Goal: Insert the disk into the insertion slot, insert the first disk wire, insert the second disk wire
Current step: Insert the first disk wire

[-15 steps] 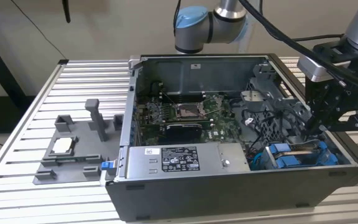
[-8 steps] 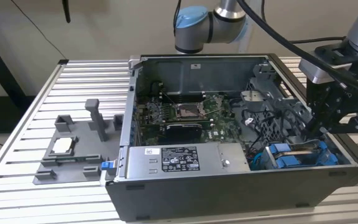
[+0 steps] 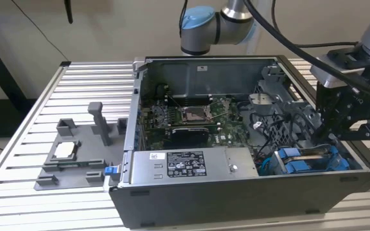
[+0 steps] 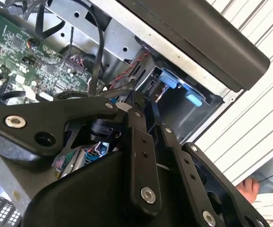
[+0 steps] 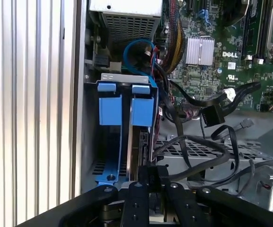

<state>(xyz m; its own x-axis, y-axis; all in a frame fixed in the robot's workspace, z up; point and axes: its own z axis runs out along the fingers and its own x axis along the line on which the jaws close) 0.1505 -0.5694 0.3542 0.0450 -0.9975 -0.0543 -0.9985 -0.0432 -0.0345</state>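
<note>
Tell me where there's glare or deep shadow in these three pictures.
First wrist view: the ribbed table glares nearly white, while the slot under the blue tabs sits in shadow. Second wrist view: the table is washed out too. Exterior view: soft, even light on the computer case, no strong glare.

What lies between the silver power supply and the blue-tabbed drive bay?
A looped blue cable lies in that gap, between the drive bay and the grille of the power supply, as the first wrist view shows.
</note>
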